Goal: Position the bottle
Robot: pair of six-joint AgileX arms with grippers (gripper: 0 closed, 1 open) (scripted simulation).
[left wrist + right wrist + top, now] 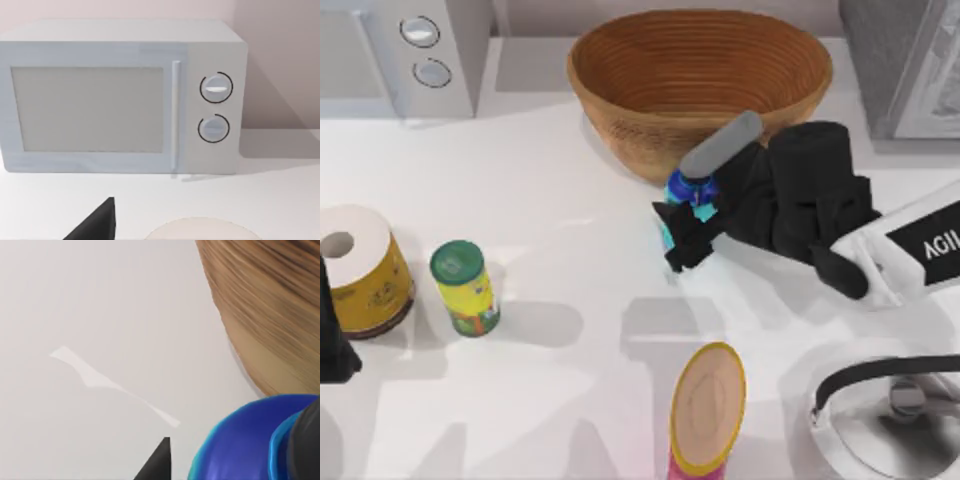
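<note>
Bottle [692, 199] sits just in front of the wicker bowl [700, 80], right of the table's middle, with the right gripper [688, 232] wrapped around it; the fingers appear closed on its turquoise body, its blue shoulder [240, 440] close under the wrist camera. To do this step well, I judge the grip should stay firm and the bottle upright, kept away from the bowl's wall while moving. The left gripper [332, 345] is parked at the left edge beside the paper roll [360, 265]; whether its fingers are apart I cannot tell.

Wicker bowl [700, 80] blocks behind; open table [580, 240] lies leftward.
</note>
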